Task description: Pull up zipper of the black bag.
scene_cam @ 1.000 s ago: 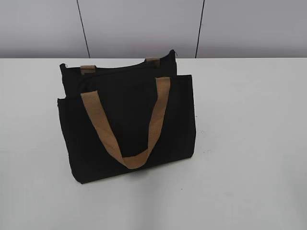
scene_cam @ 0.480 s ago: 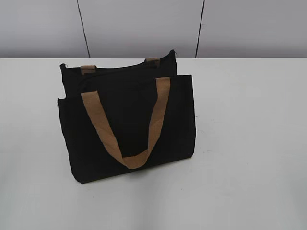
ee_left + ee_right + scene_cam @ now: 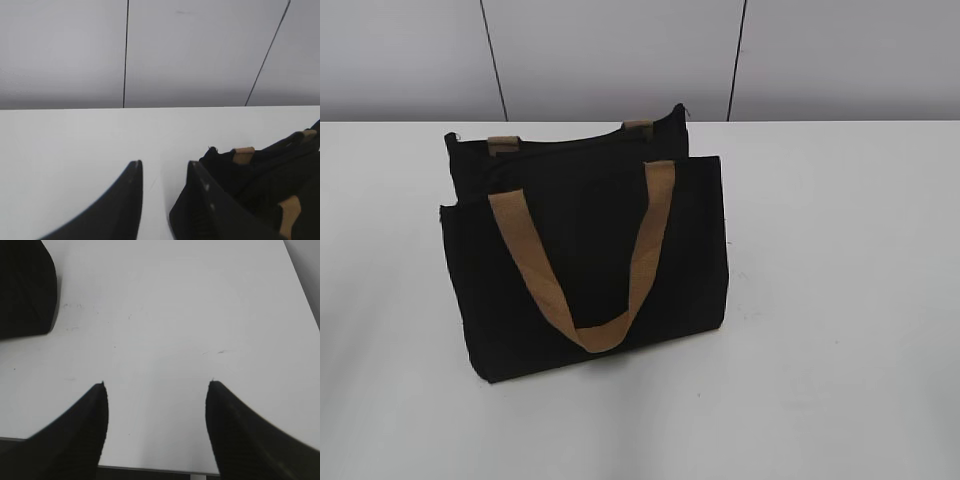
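You have the boxy black fabric bag (image 3: 585,260) upright on the white table (image 3: 840,300), tan strap handle (image 3: 582,262) draped across its front; left gripper (image 3: 165,167) slightly parted, right gripper (image 3: 156,385) wide apart, both empty

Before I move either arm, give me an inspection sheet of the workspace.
Surface: white table, faint scuffs, otherwise bare.
Job's things: black bag upright left of centre, tan handle hanging down its front; zipper slider cannot be made out.
Clutter: nothing seen.
Grippers: left gripper open, empty, beside the bag's corner; right gripper open wider, empty, over bare table. Neither shows in the exterior view.
Cables: nothing seen.
Surroundings: grey panelled wall behind the table.
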### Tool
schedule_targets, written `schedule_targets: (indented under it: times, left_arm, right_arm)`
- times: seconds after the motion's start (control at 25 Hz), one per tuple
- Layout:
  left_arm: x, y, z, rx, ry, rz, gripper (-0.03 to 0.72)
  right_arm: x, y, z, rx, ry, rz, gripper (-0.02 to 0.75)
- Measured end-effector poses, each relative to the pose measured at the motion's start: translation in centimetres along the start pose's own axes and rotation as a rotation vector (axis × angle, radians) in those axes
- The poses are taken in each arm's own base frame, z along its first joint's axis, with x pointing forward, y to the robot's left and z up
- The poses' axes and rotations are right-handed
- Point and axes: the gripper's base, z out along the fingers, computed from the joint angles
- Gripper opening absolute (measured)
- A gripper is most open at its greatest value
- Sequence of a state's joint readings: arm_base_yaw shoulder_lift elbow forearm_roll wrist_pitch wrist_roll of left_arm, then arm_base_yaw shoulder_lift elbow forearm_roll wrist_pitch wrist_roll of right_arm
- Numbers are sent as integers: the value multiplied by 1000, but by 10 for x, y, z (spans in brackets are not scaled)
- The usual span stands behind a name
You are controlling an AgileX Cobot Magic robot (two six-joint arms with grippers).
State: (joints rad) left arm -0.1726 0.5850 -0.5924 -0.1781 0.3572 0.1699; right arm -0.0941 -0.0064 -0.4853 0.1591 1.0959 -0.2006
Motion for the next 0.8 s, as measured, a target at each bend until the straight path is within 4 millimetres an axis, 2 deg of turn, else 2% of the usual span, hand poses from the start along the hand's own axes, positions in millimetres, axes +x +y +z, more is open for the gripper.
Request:
schedule_targets:
  times: [0.12, 0.32, 0.52, 0.8]
  left_arm:
    - [4, 0, 17, 3, -17, 1, 229]
    - [40, 2, 45, -25, -15, -3, 229]
    - [71, 6, 58, -59, -18, -10, 229]
    - [82, 4, 80, -57, -3, -5, 237]
  right_arm:
    - [0, 0, 0, 0, 0, 0, 479]
    - [0, 0, 0, 0, 0, 0, 479]
    - [0, 0, 0, 0, 0, 0, 479]
    - [0, 0, 0, 0, 0, 0, 479]
